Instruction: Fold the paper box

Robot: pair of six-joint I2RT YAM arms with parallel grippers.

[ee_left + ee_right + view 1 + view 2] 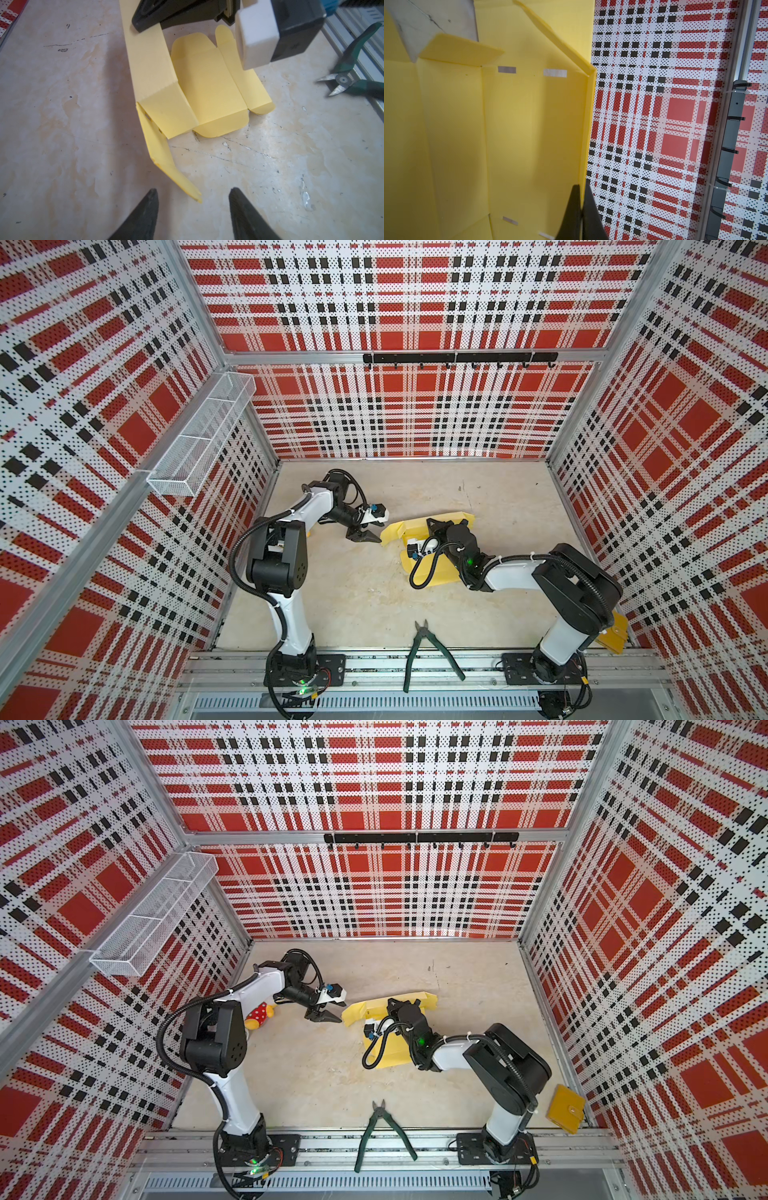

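paper box (394,530) mid-table, pale yellow, half-formed: one long wall up (end flaps splayed). right gripper (580,188) pinches that wall's rim; left gripper (193,190) hovers just beside, fingers apart, empty.

Bright, even light, soft shadows, curved wide-angle edges, slight blur.

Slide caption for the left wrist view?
Open left gripper faces the half-folded paper box while the right gripper pinches its raised long wall.

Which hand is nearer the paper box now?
Right. The right hand is shut on a raised side wall of the paper box; the left hand is open, just short of its loose end flap, gripping nothing.
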